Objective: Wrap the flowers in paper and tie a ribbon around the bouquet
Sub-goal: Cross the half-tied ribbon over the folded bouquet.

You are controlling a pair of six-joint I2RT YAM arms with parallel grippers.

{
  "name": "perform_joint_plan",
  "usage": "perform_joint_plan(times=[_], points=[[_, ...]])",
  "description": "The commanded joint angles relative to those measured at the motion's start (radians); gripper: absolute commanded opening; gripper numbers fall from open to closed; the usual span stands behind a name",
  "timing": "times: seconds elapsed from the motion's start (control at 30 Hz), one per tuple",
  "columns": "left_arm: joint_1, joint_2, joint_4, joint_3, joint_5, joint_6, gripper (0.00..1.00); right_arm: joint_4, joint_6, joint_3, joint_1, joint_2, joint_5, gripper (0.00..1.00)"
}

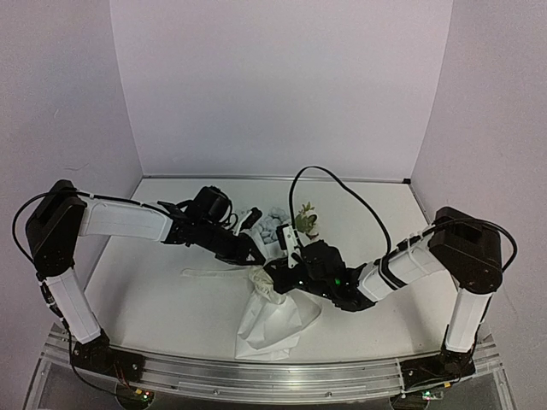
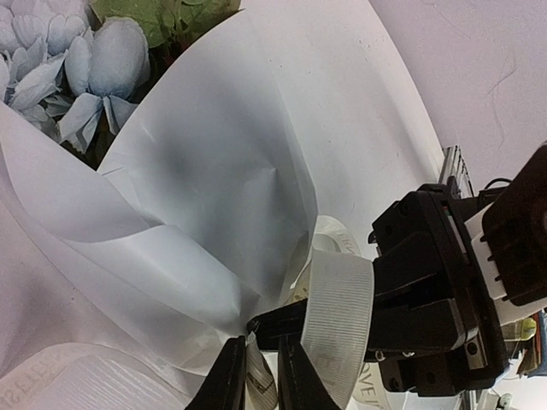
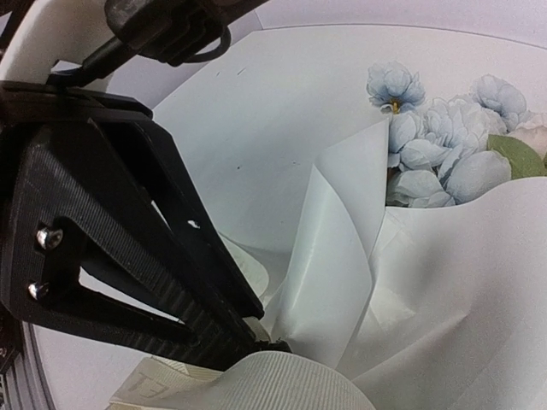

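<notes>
The bouquet lies mid-table: white paper (image 1: 272,326) rolled into a cone, with pale blue flowers (image 1: 278,226) at its far, wide end. Both grippers meet at the cone's narrow waist. My left gripper (image 1: 256,254) pinches a strip of the lettered cream ribbon (image 2: 256,386) between its fingers (image 2: 226,380). My right gripper (image 1: 275,275) is shut, and a loop of ribbon (image 2: 342,316) hangs over its black fingers (image 2: 286,329). That same loop (image 3: 273,384) fills the bottom of the right wrist view, beside the paper (image 3: 444,282) and the blooms (image 3: 444,145). Another length of ribbon (image 1: 205,273) trails left.
The right arm's black cable (image 1: 342,184) arcs above the table behind the bouquet. A metal rail (image 1: 273,376) runs along the near table edge between the arm bases. Pale walls close the table in at the back and on both sides.
</notes>
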Motion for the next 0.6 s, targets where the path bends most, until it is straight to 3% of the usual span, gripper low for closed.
perform_joint_plan(times=[0.0,0.1,0.57], points=[[0.000,-0.005,0.050,0.042,0.010,-0.005,0.06,0.023,0.008,-0.007,0.001,-0.049,-0.017,0.01],[-0.001,-0.009,0.054,0.037,0.006,-0.008,0.00,0.011,0.016,-0.016,0.002,-0.063,-0.007,0.04],[-0.003,-0.052,0.119,-0.010,-0.010,-0.021,0.00,-0.126,0.047,-0.057,0.002,-0.175,0.032,0.26]])
